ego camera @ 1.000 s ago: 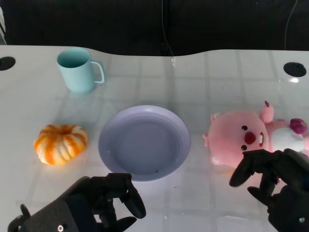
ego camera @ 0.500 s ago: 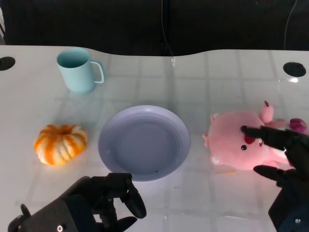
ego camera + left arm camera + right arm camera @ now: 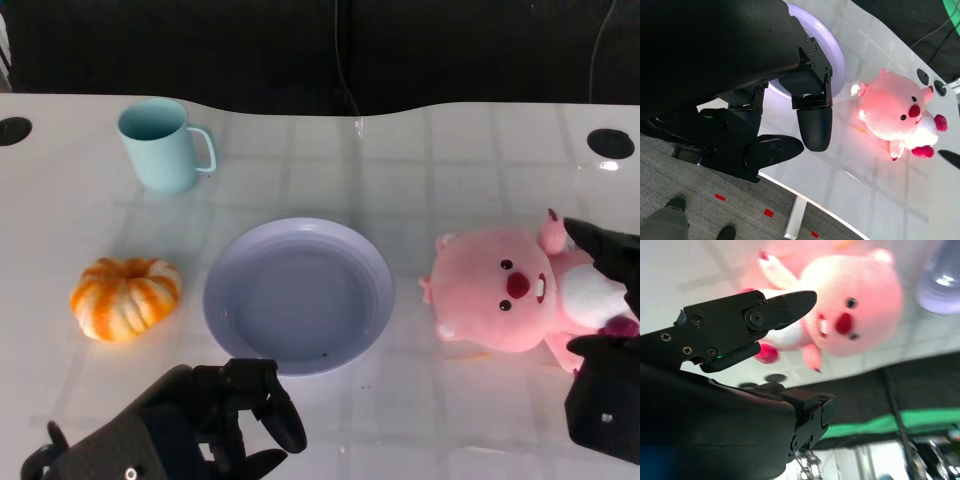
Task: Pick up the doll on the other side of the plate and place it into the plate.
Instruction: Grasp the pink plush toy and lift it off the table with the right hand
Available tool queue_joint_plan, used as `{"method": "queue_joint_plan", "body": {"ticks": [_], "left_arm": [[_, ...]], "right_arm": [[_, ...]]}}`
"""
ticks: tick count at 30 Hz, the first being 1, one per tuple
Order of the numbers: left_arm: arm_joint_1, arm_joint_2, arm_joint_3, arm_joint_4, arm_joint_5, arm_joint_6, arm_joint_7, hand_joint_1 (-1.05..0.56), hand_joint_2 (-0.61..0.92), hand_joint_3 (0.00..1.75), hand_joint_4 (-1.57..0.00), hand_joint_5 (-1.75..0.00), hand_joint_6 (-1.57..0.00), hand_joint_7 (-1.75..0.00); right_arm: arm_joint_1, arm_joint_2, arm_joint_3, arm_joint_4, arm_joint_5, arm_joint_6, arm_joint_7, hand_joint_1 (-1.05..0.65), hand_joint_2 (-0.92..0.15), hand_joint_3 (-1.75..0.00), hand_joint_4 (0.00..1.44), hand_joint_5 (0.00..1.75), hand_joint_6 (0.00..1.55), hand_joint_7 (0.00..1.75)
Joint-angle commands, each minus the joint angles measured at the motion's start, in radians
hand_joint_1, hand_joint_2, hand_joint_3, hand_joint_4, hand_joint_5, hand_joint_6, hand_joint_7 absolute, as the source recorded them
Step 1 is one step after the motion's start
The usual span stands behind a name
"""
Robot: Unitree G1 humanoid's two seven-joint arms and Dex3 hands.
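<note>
White glossy table [image 3: 470, 160] | doll [image 3: 505, 290] lay face-up right of plate [image 3: 298, 296], not yet gripped | right hand [image 3: 603, 320] spread apart over doll's far side, likely to grasp | left hand [image 3: 215, 420] curled, empty, near edge

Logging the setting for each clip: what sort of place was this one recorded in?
Probably a robot test lab, not a home: a glossy white table with round cable ports, staged props on it (pink doll, purple plate, mug, toy pumpkin), and dark curtains behind it.
</note>
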Motion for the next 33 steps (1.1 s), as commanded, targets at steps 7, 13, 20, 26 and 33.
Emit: {"method": "queue_joint_plan", "body": {"ticks": [7, 13, 20, 26, 33], "left_arm": [[-0.013, -0.007, -0.010, 0.005, 0.024, -0.009, 0.019, -0.16, 0.79, 0.66, -0.61, -1.66, -0.61, -1.28], [0.000, -0.007, -0.010, -0.003, 0.035, -0.018, 0.019, -0.16, 0.80, 0.66, -0.61, -1.67, -0.61, -1.28], [0.020, -0.008, 0.005, -0.020, 0.024, -0.018, 0.015, -0.17, 0.81, 0.65, -0.61, -1.67, -0.61, -1.28], [0.033, -0.022, 0.011, -0.016, 0.022, -0.038, 0.027, -0.17, 0.81, 0.64, -0.61, -1.68, -0.63, -1.30], [0.080, -0.018, 0.008, -0.067, 0.046, -0.037, 0.034, -0.16, 0.73, 0.77, -0.62, -1.68, -0.62, -1.32]], "right_arm": [[-0.130, 0.002, 0.091, 0.163, -0.059, 0.100, 0.051, -0.61, -0.92, -0.01, 0.01, 0.29, 0.18, 0.02], [-0.229, 0.023, 0.160, 0.378, -0.050, 0.091, 0.013, -0.60, -0.92, -0.02, 0.04, 0.31, 0.22, 0.03], [-0.335, 0.076, 0.178, 0.599, 0.016, 0.075, -0.037, -0.60, -0.92, -0.06, 0.10, 0.30, 0.28, 0.04], [-0.448, 0.090, 0.209, 0.804, 0.041, 0.024, -0.071, -0.57, -0.92, -0.09, 0.28, 0.22, 0.42, 0.04], [-0.460, 0.131, 0.160, 0.937, 0.129, -0.138, -0.331, -0.21, -0.92, -0.10, 0.82, 0.65, 0.97, 0.11]]}}
